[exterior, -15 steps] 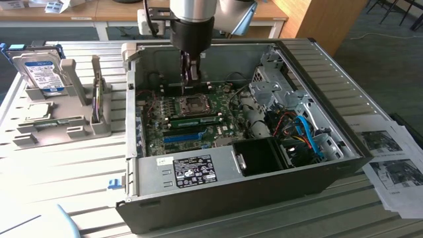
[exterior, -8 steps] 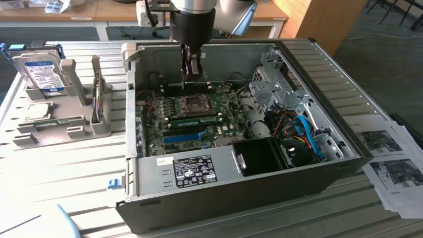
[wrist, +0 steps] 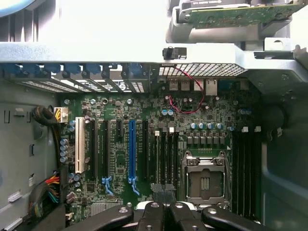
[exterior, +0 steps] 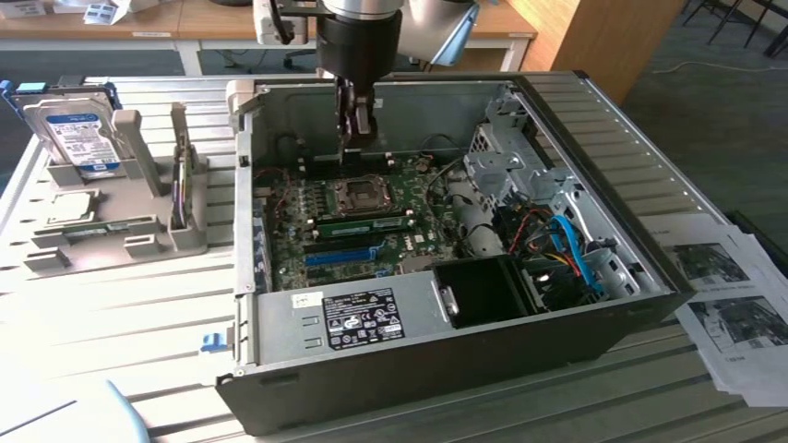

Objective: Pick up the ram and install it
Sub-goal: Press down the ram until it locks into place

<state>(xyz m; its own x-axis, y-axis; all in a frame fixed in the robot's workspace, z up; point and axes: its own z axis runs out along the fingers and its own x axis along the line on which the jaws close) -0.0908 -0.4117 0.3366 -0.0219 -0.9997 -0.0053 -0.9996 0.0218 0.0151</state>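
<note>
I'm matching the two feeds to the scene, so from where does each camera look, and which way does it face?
Exterior view: off the arm, high, looking down into the open computer case; the arm's gripper, shut, hangs over the motherboard.
Wrist view: on the wrist, facing down at the motherboard; the gripper edges the picture.
Shared: motherboard, CPU socket, blue slot.

Green motherboard (wrist: 159, 139) — bright-blue slot (wrist: 131, 150), white slot (wrist: 79, 151), blue-white-labelled silver hard drive (exterior: 77, 137)
</note>
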